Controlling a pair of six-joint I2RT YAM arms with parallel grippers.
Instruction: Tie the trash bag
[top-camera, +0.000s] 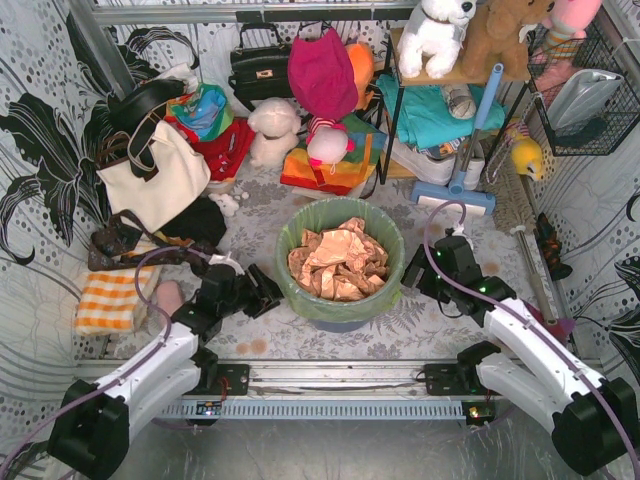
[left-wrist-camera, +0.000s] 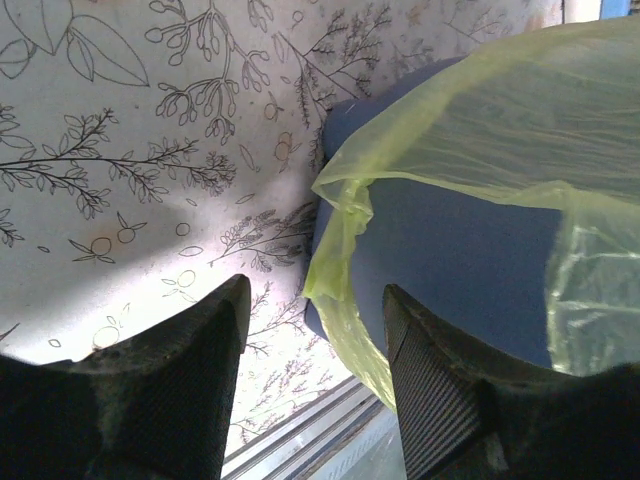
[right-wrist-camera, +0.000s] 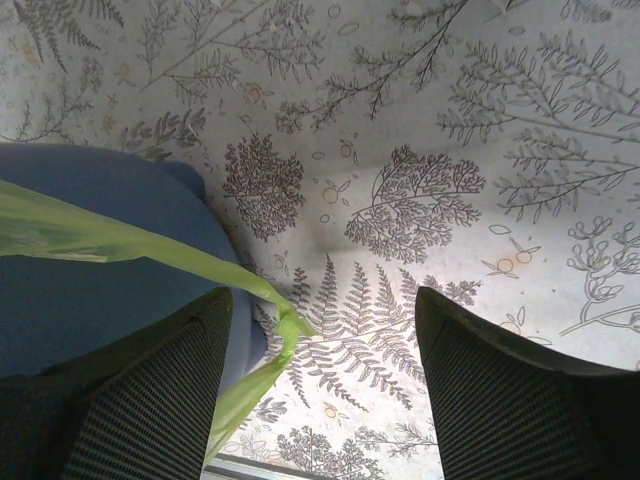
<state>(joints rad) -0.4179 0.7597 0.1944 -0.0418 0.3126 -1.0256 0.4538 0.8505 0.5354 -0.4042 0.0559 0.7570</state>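
Top view:
- Bag (top-camera: 393, 256) lines the round bin (top-camera: 340, 324), which stands mid-tabletop (top-camera: 250, 225) between the two arms.
- Bag mouth is open, with its rim folded over the bin's lip. Crumpled brown paper (top-camera: 338, 262) fills it to the top.
- Left fingers (top-camera: 264, 290) sit low, just beside the bin's left side.
- Right fingers (top-camera: 415, 268) sit low, just beside its right side.
- A cream tote (top-camera: 150, 180) leans at rear left, well apart from the bin. An orange checked cloth (top-camera: 110, 300) lies at the left edge.

Left wrist view:
- Left fingers (left-wrist-camera: 200, 370) are released, with a wide gap between them.
- Bag (left-wrist-camera: 480, 110) drapes over the bin (left-wrist-camera: 450, 250).
- A crumpled fold of the bag's edge hangs down the bin wall, straight ahead of the gap.
- The finger on the bin side overlaps the bag's lower edge in the picture. I cannot tell whether they touch.
- Nothing is clamped.
- The printed tabletop (left-wrist-camera: 150, 200) fills the rest of the view.

Right wrist view:
- Right fingers (right-wrist-camera: 500, 400) are released and spread wide.
- A thin strip of bag (right-wrist-camera: 120, 240) runs off the bin (right-wrist-camera: 80, 300) and ends in a small twisted tip.
- The tip sits in the gap, nearer the bin-side finger.
- The strip passes that finger's tip. Contact unclear; not gripped.
- The tabletop (right-wrist-camera: 450, 150) shows beyond.
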